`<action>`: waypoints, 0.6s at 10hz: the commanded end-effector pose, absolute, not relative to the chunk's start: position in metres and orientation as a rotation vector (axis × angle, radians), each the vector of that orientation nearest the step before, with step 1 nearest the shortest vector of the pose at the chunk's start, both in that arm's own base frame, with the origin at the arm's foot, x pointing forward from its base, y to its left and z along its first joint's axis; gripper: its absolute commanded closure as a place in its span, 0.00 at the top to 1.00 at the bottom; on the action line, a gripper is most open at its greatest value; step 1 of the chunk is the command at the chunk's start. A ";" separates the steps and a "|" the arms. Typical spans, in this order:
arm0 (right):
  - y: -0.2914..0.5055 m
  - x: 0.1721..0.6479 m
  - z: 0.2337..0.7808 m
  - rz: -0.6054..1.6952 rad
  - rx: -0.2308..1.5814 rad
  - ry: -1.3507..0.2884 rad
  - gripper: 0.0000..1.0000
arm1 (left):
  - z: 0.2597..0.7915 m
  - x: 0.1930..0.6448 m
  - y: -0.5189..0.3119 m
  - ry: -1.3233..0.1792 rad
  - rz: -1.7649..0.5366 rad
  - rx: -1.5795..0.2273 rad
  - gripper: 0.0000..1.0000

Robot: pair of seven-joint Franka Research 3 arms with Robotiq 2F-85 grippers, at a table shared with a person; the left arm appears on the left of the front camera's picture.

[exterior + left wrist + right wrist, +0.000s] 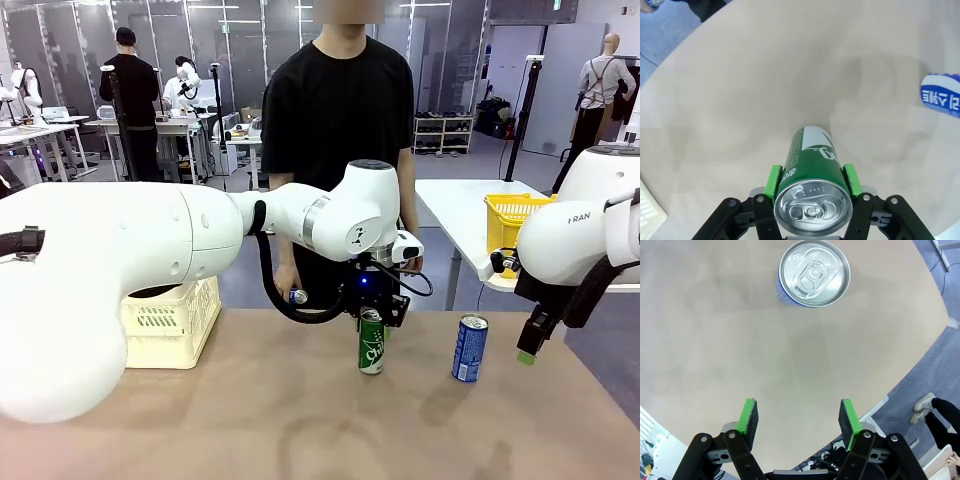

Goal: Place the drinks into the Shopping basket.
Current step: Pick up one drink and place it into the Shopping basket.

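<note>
A green drink can [372, 341] with white lettering stands upright in the middle of the table. My left gripper [376, 308] comes down over it from above. In the left wrist view its green pads press both sides of the green can [812, 165], so the left gripper [812, 181] is shut on it. A blue drink can [469, 348] stands to the right, also seen as the blue can [942, 95] and the blue can [814, 273]. My right gripper [798, 422] hangs open above bare table, short of the blue can. The cream Shopping basket [176, 322] sits at the left, partly behind my left arm.
A person in black stands at the far side holding a small blue can [297, 296] low by the table edge. A yellow mesh basket [516, 218] sits on another table at the back right. The table's right edge runs close to my right gripper [529, 345].
</note>
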State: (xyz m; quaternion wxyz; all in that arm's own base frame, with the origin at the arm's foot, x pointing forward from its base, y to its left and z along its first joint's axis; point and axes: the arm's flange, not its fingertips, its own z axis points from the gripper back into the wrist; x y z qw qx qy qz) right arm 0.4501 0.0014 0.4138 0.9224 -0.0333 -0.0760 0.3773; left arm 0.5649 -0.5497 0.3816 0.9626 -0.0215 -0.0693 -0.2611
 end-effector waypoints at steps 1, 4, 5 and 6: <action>0.001 0.449 0.413 0.773 -0.069 -0.154 0.81 | 0.409 0.562 -0.559 -0.092 -0.507 -0.046 0.30; 0.001 0.449 0.413 0.773 -0.069 -0.154 0.81 | 0.460 0.553 -0.545 -0.075 -0.515 -0.053 0.30; 0.001 0.449 0.413 0.773 -0.069 -0.154 0.81 | 0.480 0.549 -0.542 -0.097 -0.529 -0.048 0.30; 0.001 0.449 0.413 0.773 -0.069 -0.154 0.81 | 0.499 0.543 -0.540 -0.120 -0.544 -0.045 0.30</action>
